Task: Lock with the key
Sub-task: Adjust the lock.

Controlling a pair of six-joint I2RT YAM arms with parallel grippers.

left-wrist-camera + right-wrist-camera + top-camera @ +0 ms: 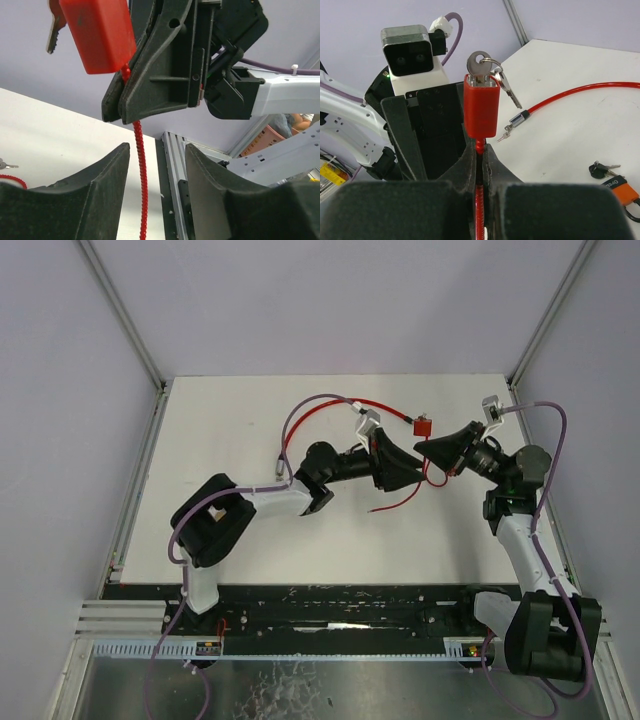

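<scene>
A red cable lock (481, 107) is held upright in the air, with a silver key (480, 64) on a ring in its top. My right gripper (480, 150) is shut on the red cable (479, 200) just under the lock body. In the left wrist view the lock (97, 32) hangs at the upper left. Its cable (141, 190) drops between the fingers of my left gripper (157, 150). Those jaws stand apart and do not touch the cable. From above, the two grippers (405, 472) (432, 448) meet mid-table below the lock (422, 426).
The cable's free metal end (517, 120) lies on the white table (570, 140). An orange padlock (620, 187) with a small bunch of keys (597, 170) lies at the right. The red cable loops across the back of the table (330, 400). A metal frame rail (172, 190) runs along the table edge.
</scene>
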